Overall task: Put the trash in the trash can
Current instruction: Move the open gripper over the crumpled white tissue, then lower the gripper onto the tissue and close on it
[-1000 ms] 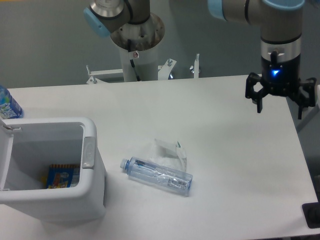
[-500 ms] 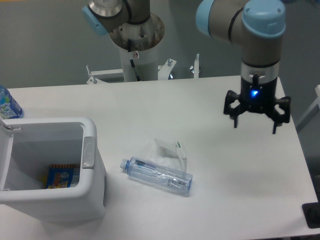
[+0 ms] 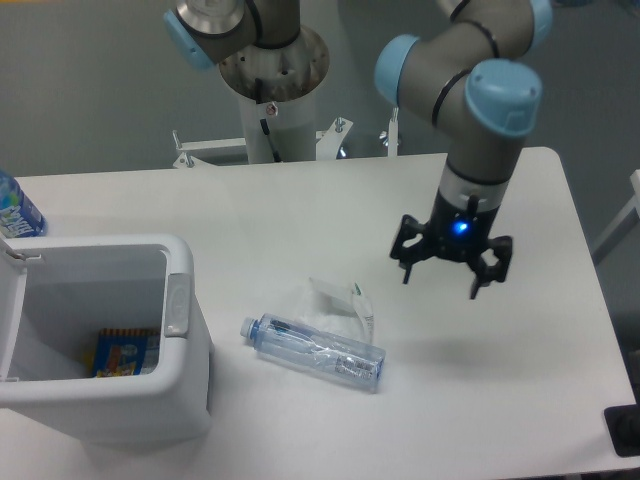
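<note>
One gripper (image 3: 441, 277), fingers spread apart and holding nothing, hung above the table (image 3: 300, 210) just right of the wrapper (image 3: 335, 300), having travelled leftward and lower from the far right table edge it occupied a second before. Both trash items stayed unmoved at the table's middle: the clear bottle (image 3: 315, 351) lay on its side with its blue cap toward the trash can (image 3: 120, 400), and the wrapper rested against its far side. Within the open trash can at lower left a yellow-and-blue packet (image 3: 125, 352) remained, and the blue-labelled bottle (image 3: 15, 210) stood at the left edge as before.
</note>
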Motion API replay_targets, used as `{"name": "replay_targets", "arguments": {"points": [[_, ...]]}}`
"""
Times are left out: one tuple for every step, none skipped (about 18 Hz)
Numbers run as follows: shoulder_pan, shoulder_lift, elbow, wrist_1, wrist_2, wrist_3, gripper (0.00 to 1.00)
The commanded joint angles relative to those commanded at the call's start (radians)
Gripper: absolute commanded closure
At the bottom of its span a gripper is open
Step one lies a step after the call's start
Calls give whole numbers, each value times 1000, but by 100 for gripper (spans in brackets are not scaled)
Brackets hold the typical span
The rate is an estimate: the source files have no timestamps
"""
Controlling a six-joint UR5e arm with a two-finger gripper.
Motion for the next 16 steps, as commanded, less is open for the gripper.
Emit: {"name": "replay_targets", "arguments": {"points": [[-8,0,-12,0,2,-2,0],[-21,-2,-26,4,3,-5,0],[-25,-3,-32,6,2,-17,0],[-26,-2,-41,8,-3,-47,0],[-35,-2,-61,14,-2,-73,0],[-60,-3,-87,23,5,-81,0],[-77,-3,-103,32,6,-84,0],[-81,1,-115,35,5,-89,0],[-87,5,-127,35,5,-91,0],[-103,6,-139,38,9,-91,0],[-110,9,-149,35,20,-92,0],[-121,12,-156,34,32,-101,0],[-129,14,-164,35,41,-133,0],[-140,12,-164,35,55,-178,0],[-153,11,-163,35,81,-227,0],[-166,11,-163,34,118,-267,0]]}}
